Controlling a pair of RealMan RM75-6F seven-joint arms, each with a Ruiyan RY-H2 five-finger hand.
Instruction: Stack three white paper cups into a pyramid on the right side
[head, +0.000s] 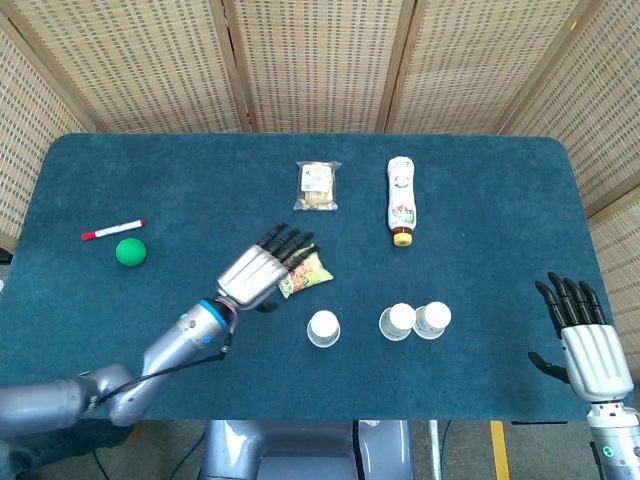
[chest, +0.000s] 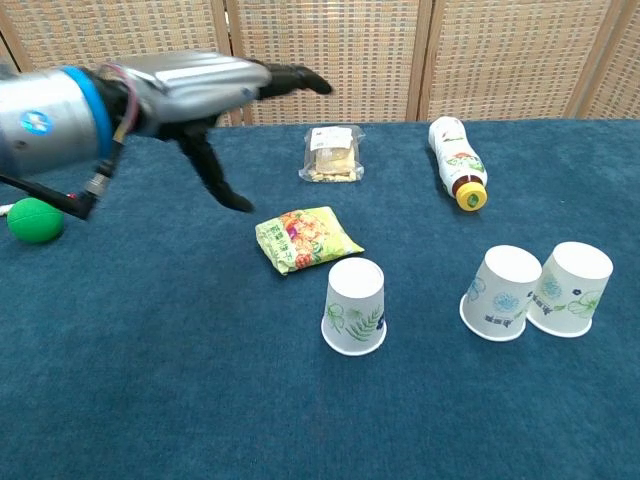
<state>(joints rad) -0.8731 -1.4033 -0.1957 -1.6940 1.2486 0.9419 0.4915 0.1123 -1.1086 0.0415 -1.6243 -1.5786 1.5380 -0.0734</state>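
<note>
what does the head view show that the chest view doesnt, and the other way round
Only the head view shows the whole red marker and the right hand, open at the table's right edge. Only the chest view shows the leaf prints on the cup sides. Both show the left hand, open above the snack bag, the lone cup, the cup pair, the bottle and the green ball.

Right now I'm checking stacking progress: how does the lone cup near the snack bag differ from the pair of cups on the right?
The lone cup stands by itself, apart from the others; the pair of cups sit side by side, apparently touching. The lone cup carries a green leaf print; the pair show bluish and pale green prints. The lone cup stands straight, the pair look slightly tilted. All are white, upside down on the table, none stacked.
</note>
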